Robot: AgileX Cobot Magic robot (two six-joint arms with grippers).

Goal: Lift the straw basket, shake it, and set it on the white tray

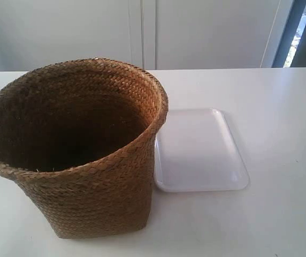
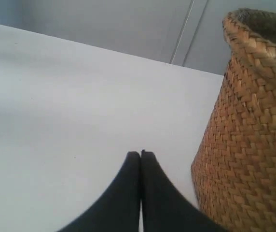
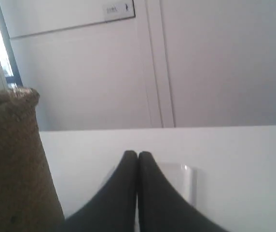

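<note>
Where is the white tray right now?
In the exterior view the tray lies flat on the table, just right of the basket, whose rim hides part of its left edge.

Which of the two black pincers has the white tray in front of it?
The right gripper: the white tray lies just beyond its shut tips. The left gripper faces only tabletop, with the straw basket beside it.

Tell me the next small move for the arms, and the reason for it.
Probably open both grippers. The left gripper and right gripper are shut on nothing, while the straw basket stands ungripped on the table, beside the white tray, not on it. Neither can grasp its rim until the jaws part.
</note>
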